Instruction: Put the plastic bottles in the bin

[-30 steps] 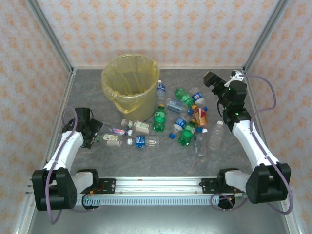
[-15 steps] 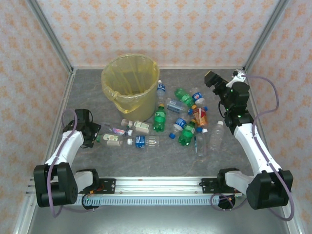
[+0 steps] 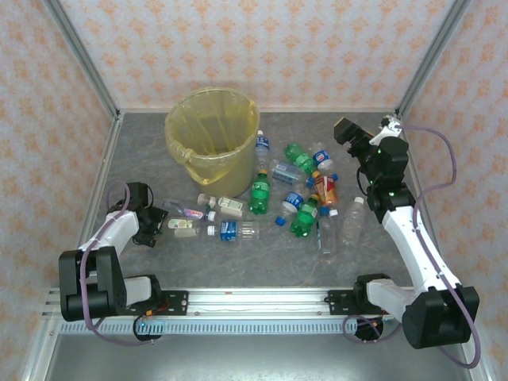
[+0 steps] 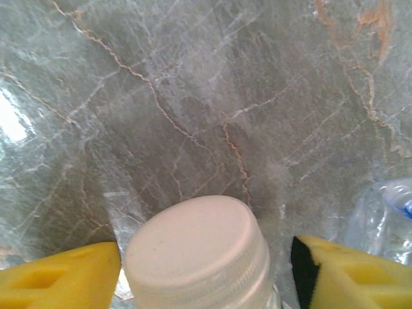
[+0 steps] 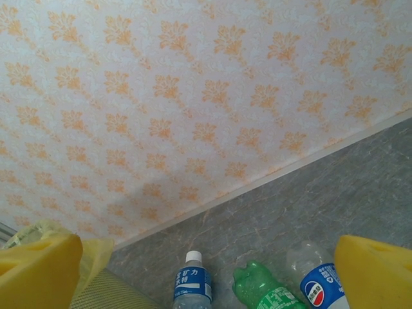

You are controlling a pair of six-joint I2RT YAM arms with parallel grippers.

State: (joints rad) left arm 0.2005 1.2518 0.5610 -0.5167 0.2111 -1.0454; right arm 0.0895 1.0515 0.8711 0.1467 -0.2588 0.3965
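Grasp step: your left gripper (image 4: 205,264) straddles white-capped bottle (image 3: 184,231) lying on table, fingers parted (not yet squeezing). Close, lift, carry to bin (image 3: 208,155) well behind. Right gripper (image 5: 207,261) wide, empty.

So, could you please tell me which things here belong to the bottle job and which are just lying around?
Part of the job:
- plastic bottles scattered on the table
- white-capped bottle, between the open jaws of the left gripper
- bin with its yellow liner

Not part of it:
- front rail
- patterned walls
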